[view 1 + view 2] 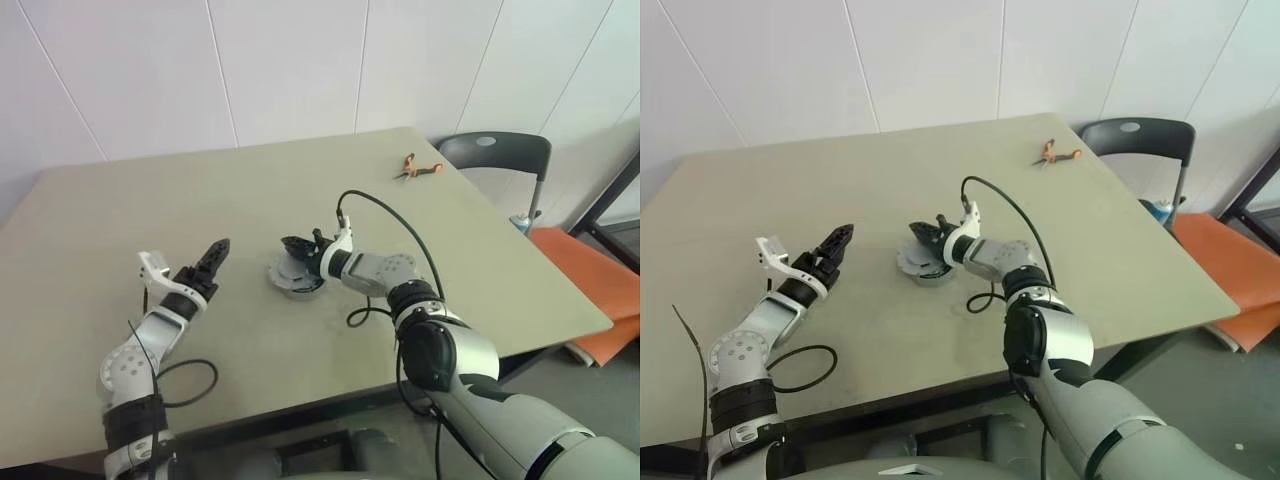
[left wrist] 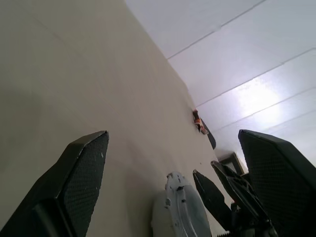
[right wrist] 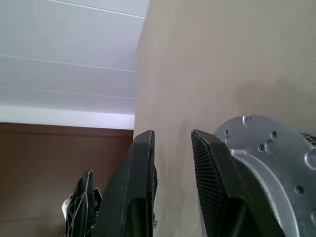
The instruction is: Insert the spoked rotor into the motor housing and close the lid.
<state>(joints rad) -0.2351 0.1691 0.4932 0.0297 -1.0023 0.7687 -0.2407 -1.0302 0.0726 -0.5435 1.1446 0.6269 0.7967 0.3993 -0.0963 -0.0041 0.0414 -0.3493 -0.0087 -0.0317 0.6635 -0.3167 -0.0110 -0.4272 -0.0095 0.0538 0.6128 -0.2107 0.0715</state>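
The round grey metal lid [image 1: 292,277] sits on the beige matte tabletop [image 1: 200,190], near the middle of it, with a broad run of bare surface on every side. The right gripper [image 1: 296,246] hangs directly over the lid's far part, its two black fingers only a narrow gap apart, with nothing between them in its wrist view; the lid's silvery bolted face [image 3: 269,148] lies just beside one finger there. The left gripper [image 1: 215,255] hovers well off to the lid's left, above bare table, jaws spread wide and empty; through them its wrist camera sees the lid on edge [image 2: 180,210]. The spoked rotor and housing cannot be made out under the lid.

Far beyond the right gripper, near the table's back corner, lies a small orange-handled tool [image 1: 418,168]. Past that corner stands a dark grey chair [image 1: 495,152], then an orange flat surface [image 1: 590,265] against white panelled walls [image 1: 300,60]. No readable writing anywhere.
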